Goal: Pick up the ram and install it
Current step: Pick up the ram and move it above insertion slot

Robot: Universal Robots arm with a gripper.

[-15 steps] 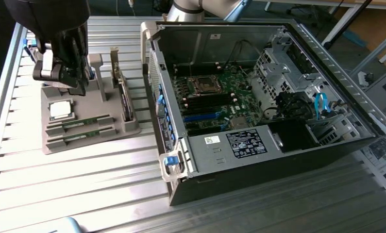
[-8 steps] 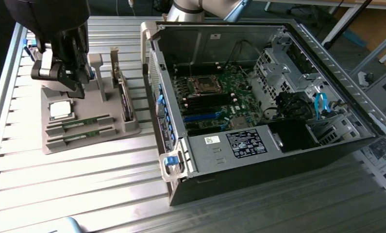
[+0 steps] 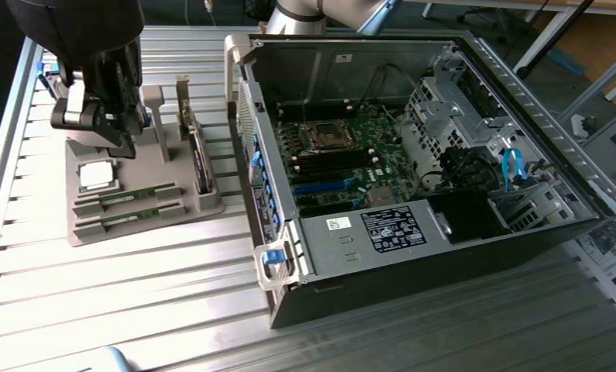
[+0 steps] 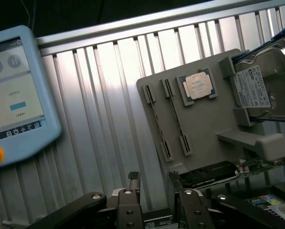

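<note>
Gripper [image 3: 109, 139], fingers about half open and empty, above gray tray [image 3: 206, 208]; ram sticks [image 3: 137, 195], apparently two, sit in slots at its six o'clock.

Shiny metal table [image 4: 104, 105], matt plastic tray [image 4: 204, 129]

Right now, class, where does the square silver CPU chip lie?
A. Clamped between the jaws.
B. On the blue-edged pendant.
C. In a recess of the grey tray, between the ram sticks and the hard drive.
C: the CPU chip sits in a recess of the grey tray, ram sticks on one side, hard drive on the other, while the jaws stand open and empty.
</note>
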